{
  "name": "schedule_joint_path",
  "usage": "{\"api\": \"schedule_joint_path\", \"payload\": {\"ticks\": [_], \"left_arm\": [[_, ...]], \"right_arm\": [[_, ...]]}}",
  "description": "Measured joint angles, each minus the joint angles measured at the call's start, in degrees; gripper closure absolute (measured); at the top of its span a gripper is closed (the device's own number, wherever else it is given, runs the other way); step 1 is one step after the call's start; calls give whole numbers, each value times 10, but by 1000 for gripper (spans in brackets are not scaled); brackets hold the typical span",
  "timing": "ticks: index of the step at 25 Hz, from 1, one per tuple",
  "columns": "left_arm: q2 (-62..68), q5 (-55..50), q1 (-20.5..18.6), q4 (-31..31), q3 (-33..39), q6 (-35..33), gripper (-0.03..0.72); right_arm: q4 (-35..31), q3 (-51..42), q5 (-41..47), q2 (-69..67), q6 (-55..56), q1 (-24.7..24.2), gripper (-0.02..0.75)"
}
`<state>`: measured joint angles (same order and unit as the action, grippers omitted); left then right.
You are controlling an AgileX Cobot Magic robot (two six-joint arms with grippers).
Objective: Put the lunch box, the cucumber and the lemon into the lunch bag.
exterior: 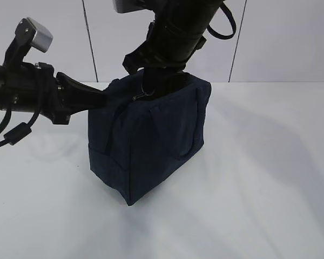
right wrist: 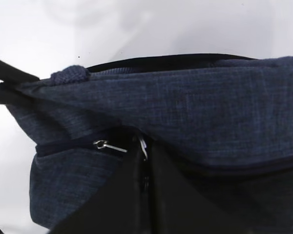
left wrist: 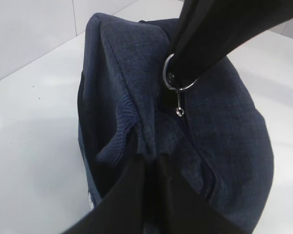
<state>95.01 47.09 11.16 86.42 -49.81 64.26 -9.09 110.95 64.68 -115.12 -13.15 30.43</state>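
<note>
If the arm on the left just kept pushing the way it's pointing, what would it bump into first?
The left gripper, shut on fabric at the lunch bag's end, would probably just press further into that bag.

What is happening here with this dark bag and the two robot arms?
Two black robot arms are working on a boxy dark navy fabric lunch bag that stands on a white table. The left gripper is shut on the fabric at one end of the bag. The right gripper is shut on the metal ring pull of the top zipper. No lunch box, cucumber or lemon is visible, and the pictures do not show the bag's inside.
</note>
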Motion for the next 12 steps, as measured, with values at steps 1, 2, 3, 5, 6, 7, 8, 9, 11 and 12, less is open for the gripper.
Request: {"api": "schedule_joint_path", "payload": {"ticks": [1,2,3,5,6,7,8,9,11,12], "left_arm": [[0,0,0,0,0,0,676],[0,0,0,0,0,0,676],[0,0,0,0,0,0,676],[0,0,0,0,0,0,676],[0,0,0,0,0,0,676],[0,0,0,0,0,0,676],[0,0,0,0,0,0,676],[0,-1,0,0,0,0,676],[0,-4,0,0,0,0,676],[0,-6,0,1,0,0,676]], "right_arm": [[-2,0,0,0,0,-1,717],[-4,0,0,0,0,-3,717],[-5,0,0,0,0,-4,717],[-5,0,-2,0,0,-5,717],[-3,0,-3,0,0,-5,717],[-2,0,-5,0,0,-6,717],[-1,0,-5,0,1,-6,717],[3,0,-7,0,1,-7,717],[15,0,-11,0,1,-8,717],[26,0,-11,0,3,-11,717]]}}
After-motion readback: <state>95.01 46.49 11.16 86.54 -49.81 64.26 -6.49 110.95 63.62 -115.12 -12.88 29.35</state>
